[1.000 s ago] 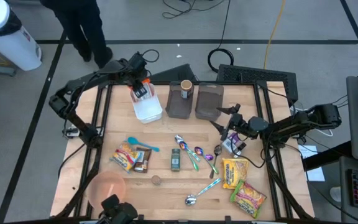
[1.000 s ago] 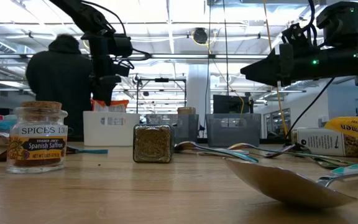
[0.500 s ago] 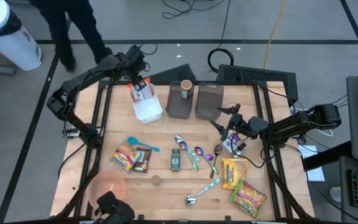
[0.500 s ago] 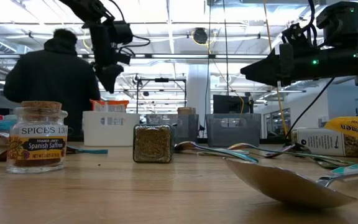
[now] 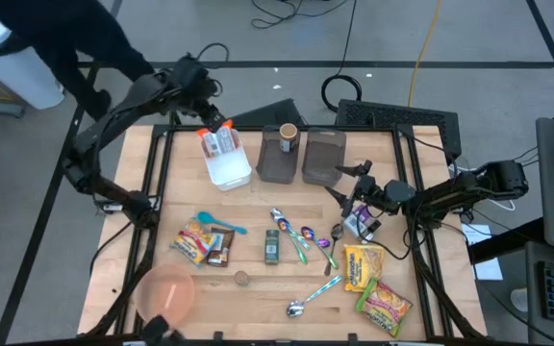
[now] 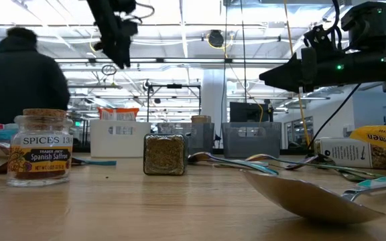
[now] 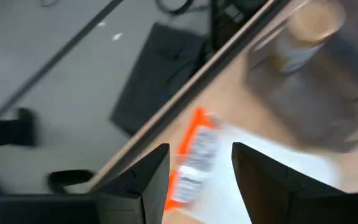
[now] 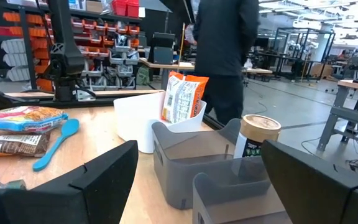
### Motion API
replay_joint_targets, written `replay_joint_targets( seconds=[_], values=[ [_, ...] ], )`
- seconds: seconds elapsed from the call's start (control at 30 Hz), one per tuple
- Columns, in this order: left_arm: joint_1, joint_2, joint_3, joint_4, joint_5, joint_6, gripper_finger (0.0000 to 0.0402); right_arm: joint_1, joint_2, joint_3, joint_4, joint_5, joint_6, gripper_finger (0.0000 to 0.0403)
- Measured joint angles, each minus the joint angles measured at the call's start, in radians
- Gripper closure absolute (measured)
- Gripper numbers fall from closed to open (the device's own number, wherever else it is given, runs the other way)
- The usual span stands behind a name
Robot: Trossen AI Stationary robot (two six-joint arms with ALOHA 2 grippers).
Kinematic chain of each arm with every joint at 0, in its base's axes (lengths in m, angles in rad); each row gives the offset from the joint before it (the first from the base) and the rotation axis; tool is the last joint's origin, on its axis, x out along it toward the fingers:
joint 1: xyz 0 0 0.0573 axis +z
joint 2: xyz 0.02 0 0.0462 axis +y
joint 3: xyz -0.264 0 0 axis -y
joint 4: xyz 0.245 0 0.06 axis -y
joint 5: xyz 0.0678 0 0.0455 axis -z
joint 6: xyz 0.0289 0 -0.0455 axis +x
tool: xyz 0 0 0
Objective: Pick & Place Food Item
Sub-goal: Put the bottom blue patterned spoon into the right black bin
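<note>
- Rising clear of the white bin [image 5: 229, 169], the left gripper [image 5: 203, 99] now sits slightly further up in the high view than a second ago, near the table's back edge; its fingers stand parted with nothing between them.
- Orange-and-white snack packet [image 5: 221, 141] stands upright in the white bin's far end, in the upper-left part of the high view, leaning on the wall.
- By my judgement the packet is light, thin and crinkly, likely slick; pinching its top edge or flat faces would serve best, gently, as the contents may crush.
- Right gripper [image 5: 357, 191] waits right of centre over a small carton [image 5: 360, 223], jaws wide open and empty.
- Left wrist view is smeared by motion, so the packet's print cannot be read there.
- Bin walls hide the packet's lower part in the low view.
- A person [image 5: 61, 43] is cut off at the upper-left corner.
</note>
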Motion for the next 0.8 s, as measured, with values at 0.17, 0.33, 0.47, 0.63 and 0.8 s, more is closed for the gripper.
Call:
replay_joint_targets(
  seconds=[0.17, 0.33, 0.47, 0.63, 0.8],
  values=[
    [-0.084, -0.184, -0.104, 0.082, 0.058, -0.075, 0.0233, 0.000, 0.000, 0.000, 0.006, 0.000, -0.002, 0.0069],
    [-0.233, -0.415, -0.347, 0.315, 0.057, -0.174, 0.0231, 0.000, 0.000, 0.000, 0.025, 0.000, 0.001, 0.0069],
    [-0.368, -0.602, -0.577, 0.534, 0.044, -0.244, 0.0234, 0.000, 0.000, 0.000, 0.036, 0.000, 0.001, 0.0069],
    [-0.548, -0.781, -0.875, 0.886, 0.001, -0.274, 0.0232, 0.000, 0.000, 0.000, 0.044, 0.000, 0.007, 0.0069],
    [-0.708, -0.822, -1.162, 1.342, -0.007, -0.267, 0.0231, 0.000, 0.000, 0.000, 0.081, -0.001, 0.096, 0.0069]
  ],
)
